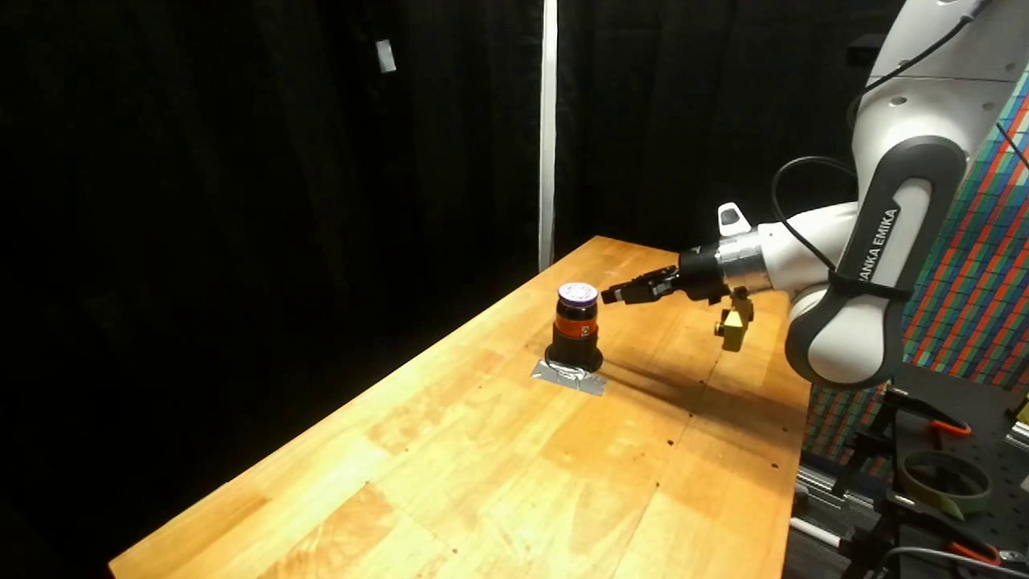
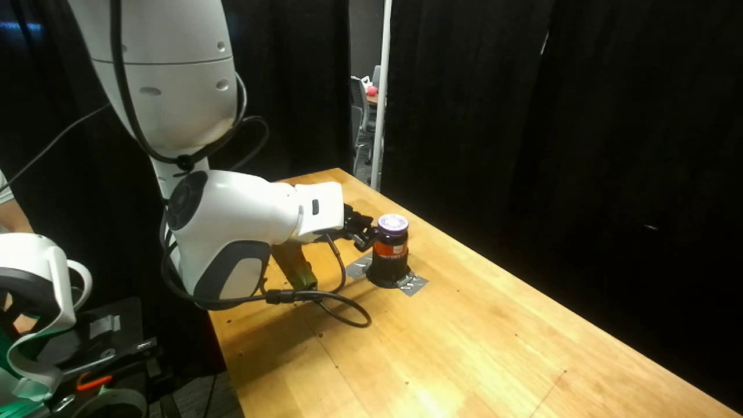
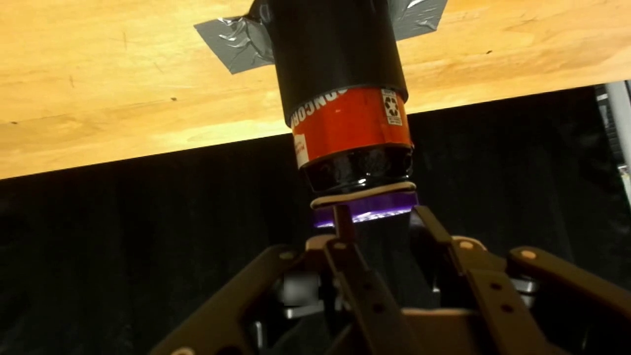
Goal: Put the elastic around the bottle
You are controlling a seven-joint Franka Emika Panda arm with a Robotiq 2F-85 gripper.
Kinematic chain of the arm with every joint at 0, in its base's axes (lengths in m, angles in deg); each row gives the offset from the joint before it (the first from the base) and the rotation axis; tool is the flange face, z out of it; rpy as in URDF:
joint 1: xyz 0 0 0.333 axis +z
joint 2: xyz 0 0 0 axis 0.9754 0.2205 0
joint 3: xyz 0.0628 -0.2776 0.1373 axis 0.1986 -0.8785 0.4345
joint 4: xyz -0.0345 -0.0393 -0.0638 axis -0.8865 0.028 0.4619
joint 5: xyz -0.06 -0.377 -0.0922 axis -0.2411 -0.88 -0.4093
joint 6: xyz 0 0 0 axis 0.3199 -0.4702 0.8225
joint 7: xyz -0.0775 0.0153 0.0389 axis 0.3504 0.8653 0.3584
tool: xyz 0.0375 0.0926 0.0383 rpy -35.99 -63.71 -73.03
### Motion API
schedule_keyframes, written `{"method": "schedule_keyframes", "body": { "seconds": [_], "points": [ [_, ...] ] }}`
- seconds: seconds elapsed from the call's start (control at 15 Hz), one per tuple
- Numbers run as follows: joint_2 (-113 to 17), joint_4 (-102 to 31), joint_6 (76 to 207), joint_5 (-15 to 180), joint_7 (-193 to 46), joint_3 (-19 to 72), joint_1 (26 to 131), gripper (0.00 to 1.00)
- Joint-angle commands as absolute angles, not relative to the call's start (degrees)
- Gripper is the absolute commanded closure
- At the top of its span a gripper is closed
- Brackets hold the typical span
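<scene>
The bottle (image 3: 351,123) stands toward the table's (image 1: 482,482) curtained edge, elastic (image 3: 365,193) at its lid (image 3: 382,203). Just beside, the gripper (image 3: 380,212) hangs half-spread, empty.

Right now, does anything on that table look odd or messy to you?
Mainly the wrinkled silver tape at the foot of the black holder: it looks makeshift, though it probably just anchors the holder to the table. The bottle itself stands upright, and I see no spill.

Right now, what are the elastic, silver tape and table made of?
The elastic is probably rubber: dull, tan, thin and curving. The silver tape may be plastic-coated cloth: shiny, crinkled. The table looks like wood, slightly glossy, with grain and joined blocks.
</scene>
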State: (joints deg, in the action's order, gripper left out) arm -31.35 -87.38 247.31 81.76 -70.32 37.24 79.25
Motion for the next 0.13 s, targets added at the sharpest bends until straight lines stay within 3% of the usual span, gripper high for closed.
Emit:
{"method": "schedule_keyframes", "body": {
  "seconds": [0.0, 0.07],
  "points": [
    [-31.5, -87.5, 247.2, 81.8, -70.3, 37.2, 79.3, 0.63],
    [-31.5, -87.5, 247.2, 81.8, -70.3, 37.2, 79.3, 0.63]
  ]
}}
